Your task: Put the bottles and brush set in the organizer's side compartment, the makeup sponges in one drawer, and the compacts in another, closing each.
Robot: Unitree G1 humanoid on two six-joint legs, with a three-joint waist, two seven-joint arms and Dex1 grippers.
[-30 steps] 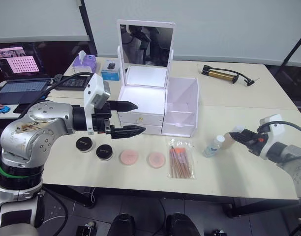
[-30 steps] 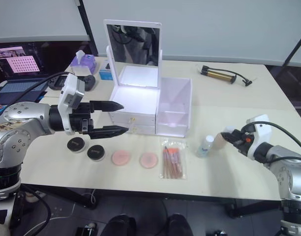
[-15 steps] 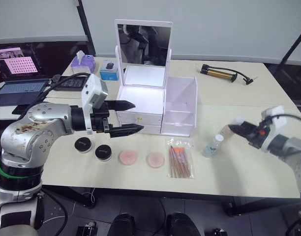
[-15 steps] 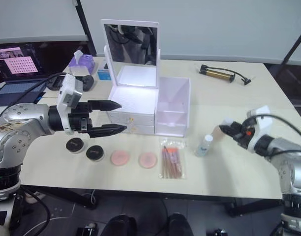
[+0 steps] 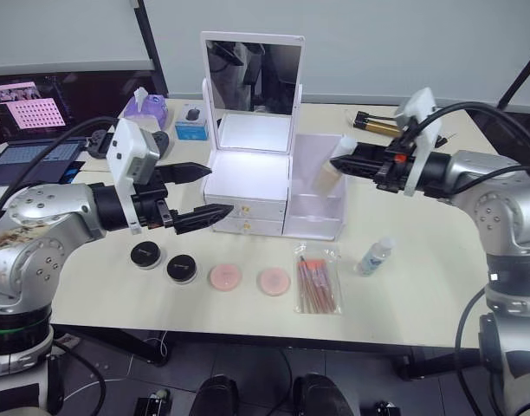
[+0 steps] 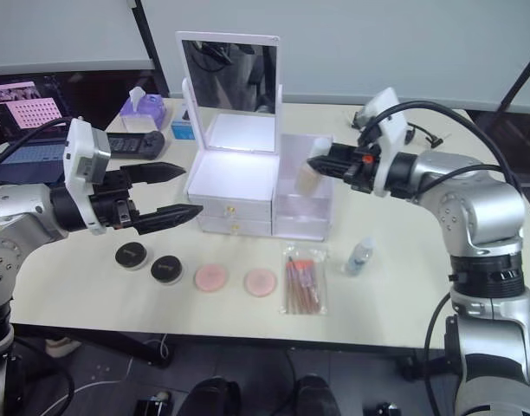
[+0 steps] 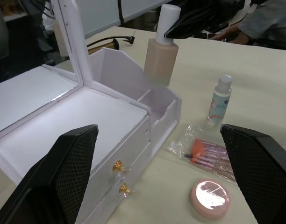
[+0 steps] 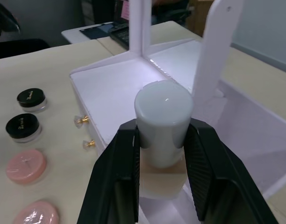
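Clamped on the beige bottle [image 7: 161, 56] by its white cap, the right gripper [image 5: 345, 162] held it tilted over the organizer's [image 5: 248, 178] side bin [image 5: 319, 186]. The left gripper [image 5: 210, 192] hung wide open and empty before the drawers. On the table lay the brush set [image 5: 317, 278], compacts [image 5: 148, 255], sponges [image 5: 225, 277] and clear bottle [image 5: 376, 256].

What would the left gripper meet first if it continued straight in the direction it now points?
Probably the organizer: the open left gripper points at its drawer front from close by. Depth is uncertain, so it might pass just in front.
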